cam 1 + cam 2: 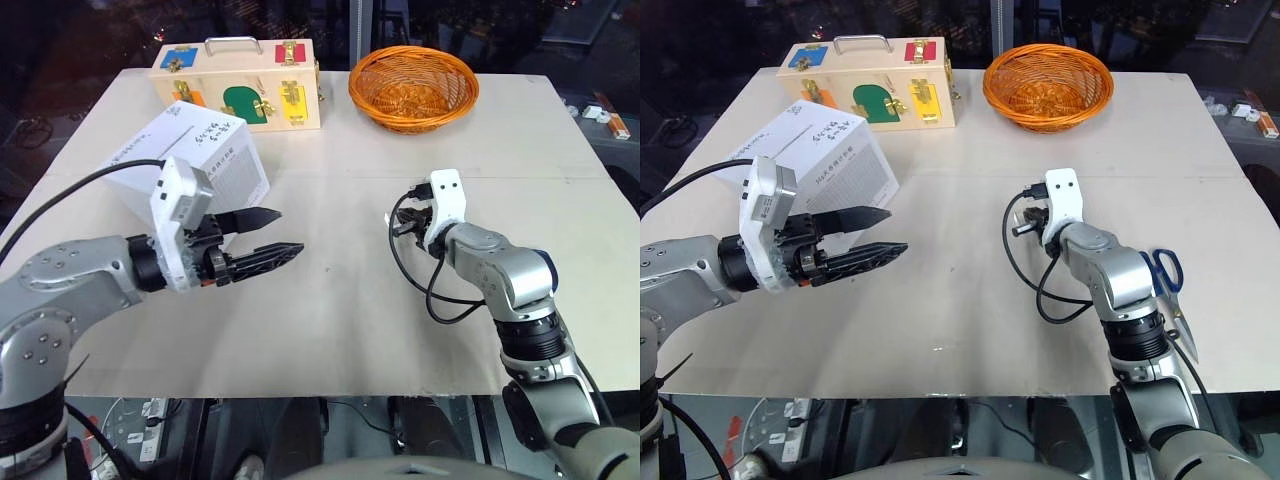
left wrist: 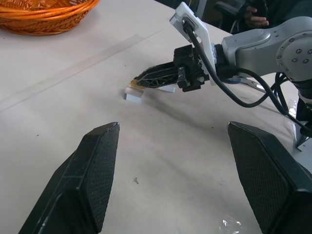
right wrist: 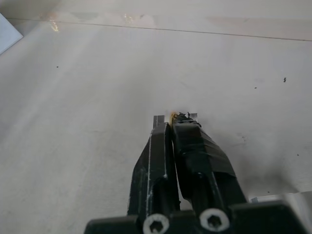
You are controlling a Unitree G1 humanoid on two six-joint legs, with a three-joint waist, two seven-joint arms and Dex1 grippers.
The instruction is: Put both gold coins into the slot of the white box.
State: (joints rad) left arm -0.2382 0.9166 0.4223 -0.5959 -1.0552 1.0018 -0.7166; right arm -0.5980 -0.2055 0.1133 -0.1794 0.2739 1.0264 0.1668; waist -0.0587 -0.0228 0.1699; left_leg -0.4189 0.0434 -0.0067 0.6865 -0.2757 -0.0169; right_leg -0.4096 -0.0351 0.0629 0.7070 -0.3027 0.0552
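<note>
Two pincers are working over the pale worktop (image 1: 330,330). The right pincer (image 2: 137,82) is reaching toward the middle of the worktop with its fingers pressed together, and a gold coin (image 3: 172,116) is showing as a small glint right at their tips. It is pinching this coin just above a small white block (image 2: 133,94) that is lying on the surface there. The left pincer (image 1: 268,236) is hovering left of the middle with its two black fingers standing wide apart and nothing between them. The white box (image 1: 830,160) is sitting tilted just behind that pincer, toward the far left corner, with black print showing on its faces; its slot cannot be made out. A wooden box (image 1: 240,85) with coloured latches and an orange wicker basket (image 1: 413,87) are standing along the far edge. Blue-handled scissors (image 1: 1167,278) are lying beside the right forearm, toward the right edge.
</note>
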